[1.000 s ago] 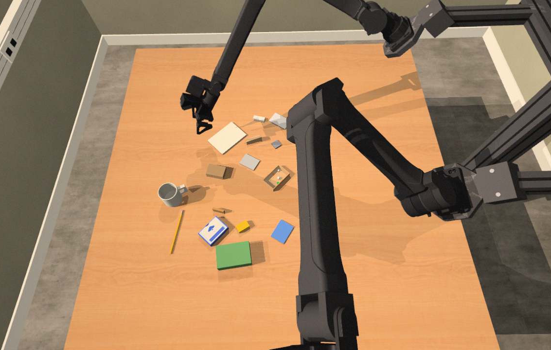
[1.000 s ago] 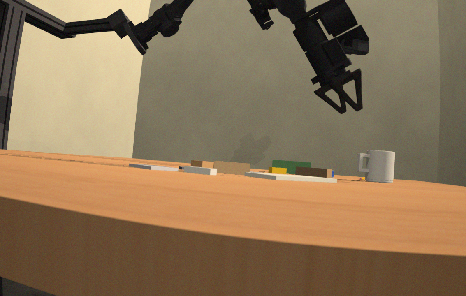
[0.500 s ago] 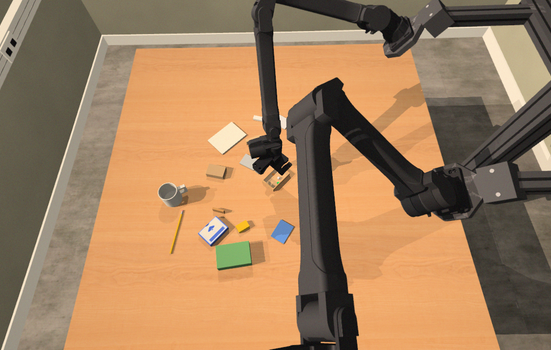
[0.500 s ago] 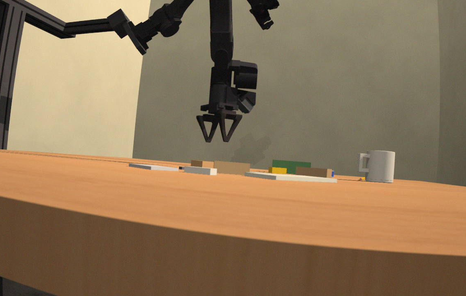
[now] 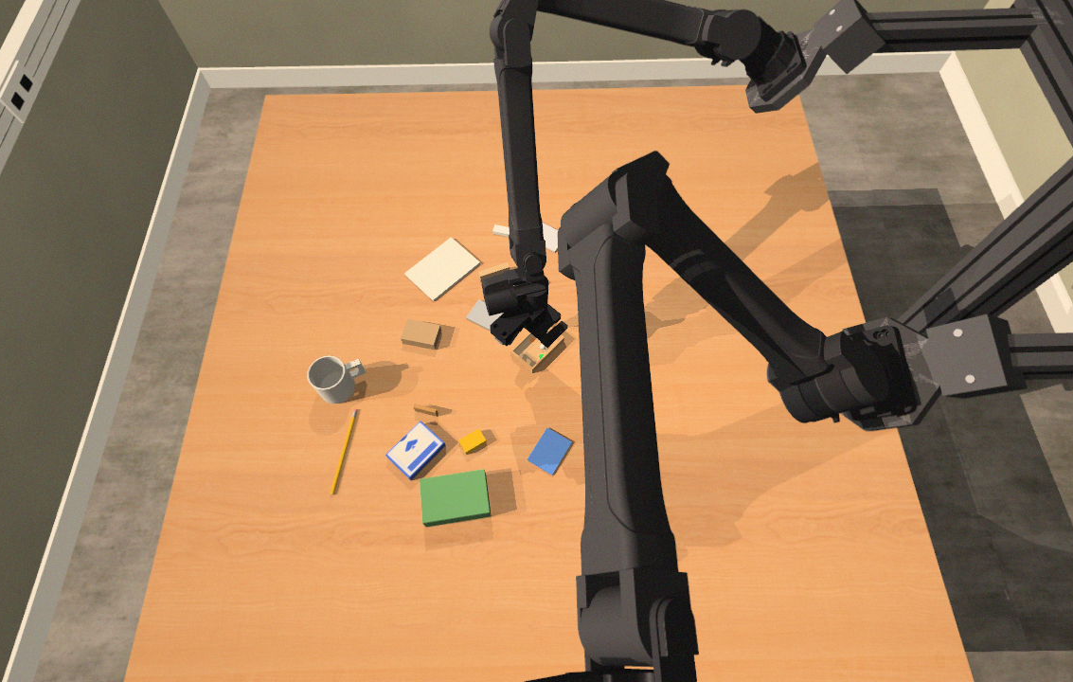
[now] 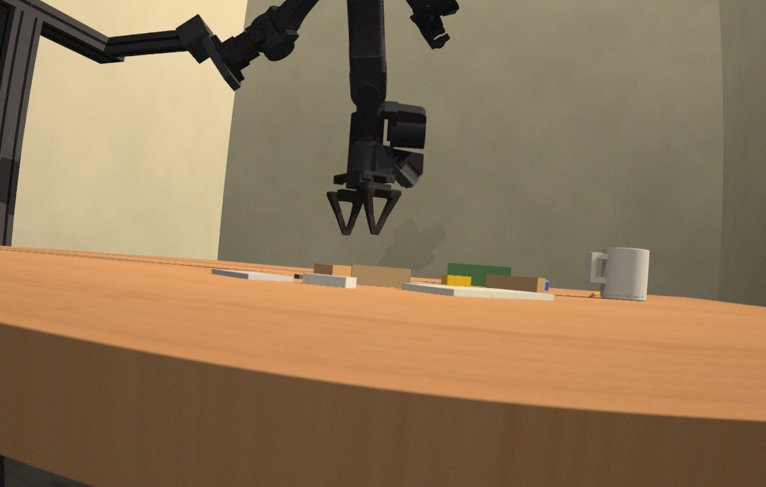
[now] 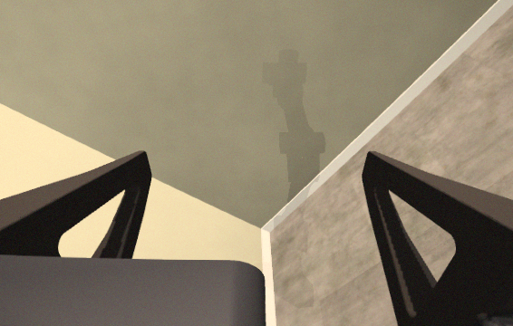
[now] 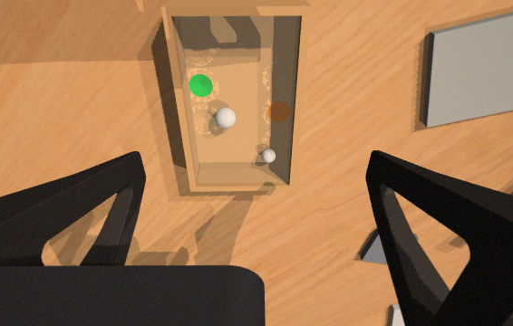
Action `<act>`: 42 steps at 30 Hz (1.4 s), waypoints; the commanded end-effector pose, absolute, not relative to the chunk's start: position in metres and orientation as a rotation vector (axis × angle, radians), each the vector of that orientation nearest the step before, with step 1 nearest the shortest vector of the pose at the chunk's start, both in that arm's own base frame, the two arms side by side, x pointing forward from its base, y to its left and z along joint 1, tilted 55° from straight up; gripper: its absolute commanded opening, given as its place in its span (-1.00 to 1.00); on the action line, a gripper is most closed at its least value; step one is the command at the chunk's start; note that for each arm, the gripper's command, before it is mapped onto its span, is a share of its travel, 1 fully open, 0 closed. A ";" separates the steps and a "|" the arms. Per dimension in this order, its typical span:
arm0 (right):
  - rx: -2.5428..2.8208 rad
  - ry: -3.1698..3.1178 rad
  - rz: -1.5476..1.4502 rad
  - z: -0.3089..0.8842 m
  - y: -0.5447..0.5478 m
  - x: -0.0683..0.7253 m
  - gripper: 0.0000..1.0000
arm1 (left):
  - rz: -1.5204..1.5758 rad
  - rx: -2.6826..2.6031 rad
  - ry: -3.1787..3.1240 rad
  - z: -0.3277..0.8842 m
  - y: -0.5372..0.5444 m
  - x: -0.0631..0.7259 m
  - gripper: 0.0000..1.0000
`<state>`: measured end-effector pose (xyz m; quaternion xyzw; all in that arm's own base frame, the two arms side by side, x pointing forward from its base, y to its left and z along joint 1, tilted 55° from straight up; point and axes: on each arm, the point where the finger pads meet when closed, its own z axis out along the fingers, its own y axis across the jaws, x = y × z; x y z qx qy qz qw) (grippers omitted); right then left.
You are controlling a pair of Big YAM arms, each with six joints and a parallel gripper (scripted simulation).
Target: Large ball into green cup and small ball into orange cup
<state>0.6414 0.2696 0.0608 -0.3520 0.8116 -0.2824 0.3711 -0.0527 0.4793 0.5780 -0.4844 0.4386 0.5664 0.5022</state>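
Observation:
The wooden puzzle (image 5: 549,353) (image 8: 238,187) lies on the table. In the right wrist view its large white ball (image 8: 225,118) is on the floor near the green cup (image 8: 200,85), outside it. The small white ball (image 8: 268,156) is near a corner, outside the orange cup (image 8: 279,111), which is in shadow. A clear cover is hard to make out. My right gripper (image 6: 360,233) (image 8: 256,164) is open and empty, pointing down above the table close to the puzzle, without touching it. My left gripper (image 7: 256,163) is open and empty, facing the wall and floor away from the puzzle.
A grey slab (image 8: 488,68) lies beside the puzzle. A brown block (image 5: 420,332), a mug (image 5: 331,379), a cream pad (image 5: 442,267), a blue card (image 5: 550,450), a yellow block (image 5: 472,441), a card box (image 5: 415,450) and a green box (image 5: 455,497) lie around. The left arm (image 5: 616,381) spans the table.

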 end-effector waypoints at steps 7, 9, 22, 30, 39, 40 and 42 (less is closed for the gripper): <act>-0.900 2.068 -0.702 0.068 0.283 0.635 0.72 | 1.384 -1.179 1.032 0.579 0.475 -0.063 1.00; -0.903 2.070 -0.703 0.066 0.283 0.634 0.72 | 1.384 -1.179 1.032 0.579 0.475 -0.063 1.00; -0.903 2.071 -0.703 0.066 0.283 0.634 0.72 | 1.384 -1.179 1.032 0.579 0.475 -0.063 1.00; -0.903 2.071 -0.703 0.066 0.283 0.634 0.72 | 1.384 -1.179 1.032 0.579 0.475 -0.063 1.00; -0.903 2.071 -0.703 0.066 0.283 0.634 0.72 | 1.384 -1.179 1.032 0.579 0.475 -0.063 1.00; -0.904 2.071 -0.703 0.066 0.283 0.634 0.72 | 1.384 -1.179 1.032 0.579 0.475 -0.063 1.00; -0.904 2.071 -0.703 0.066 0.283 0.634 0.72 | 1.384 -1.179 1.032 0.579 0.475 -0.063 1.00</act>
